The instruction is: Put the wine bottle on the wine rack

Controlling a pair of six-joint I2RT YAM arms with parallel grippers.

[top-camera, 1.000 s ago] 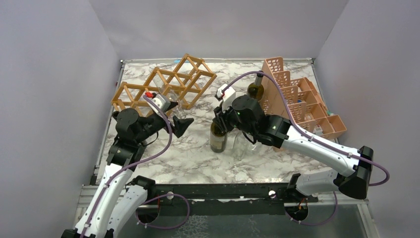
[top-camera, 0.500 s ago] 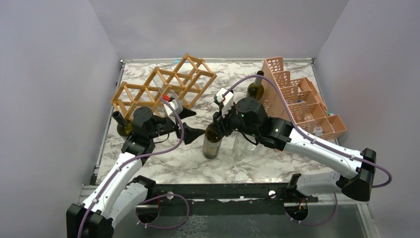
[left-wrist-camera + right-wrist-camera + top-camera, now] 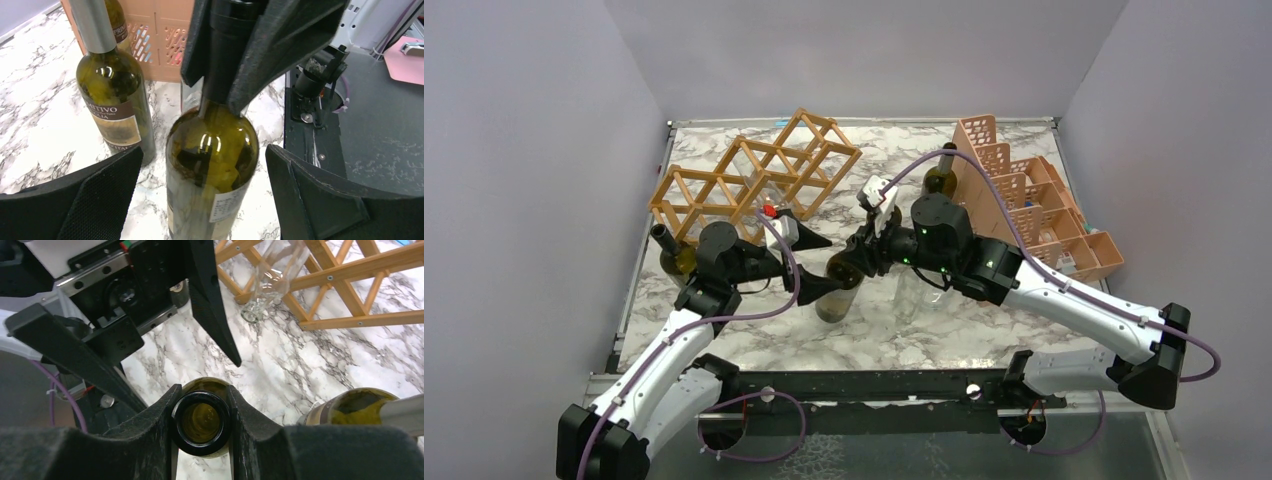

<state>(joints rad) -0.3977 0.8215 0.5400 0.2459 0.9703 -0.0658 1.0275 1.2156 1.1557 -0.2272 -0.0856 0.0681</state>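
Note:
A dark green wine bottle (image 3: 836, 290) stands tilted at mid table, its neck leaning right. My right gripper (image 3: 865, 254) is shut on its neck; in the right wrist view the pads (image 3: 155, 430) clamp the open mouth (image 3: 201, 449). My left gripper (image 3: 816, 262) is open, and its two fingers stand either side of the bottle's body (image 3: 212, 165) without touching it. The light wooden wine rack (image 3: 759, 170) lies at the back left, behind the left gripper, with a clear glass bottle (image 3: 272, 275) in one cell.
A pink stepped crate (image 3: 1024, 200) stands at the back right with a green labelled bottle (image 3: 941, 180) beside it. A clear bottle (image 3: 911, 290) stands just right of the held one. Another green bottle (image 3: 672, 255) stands by the left arm's elbow.
My right gripper has carried the bottle left and tilted it. My left arm has swung right, and its open fingers now flank the bottle's body.

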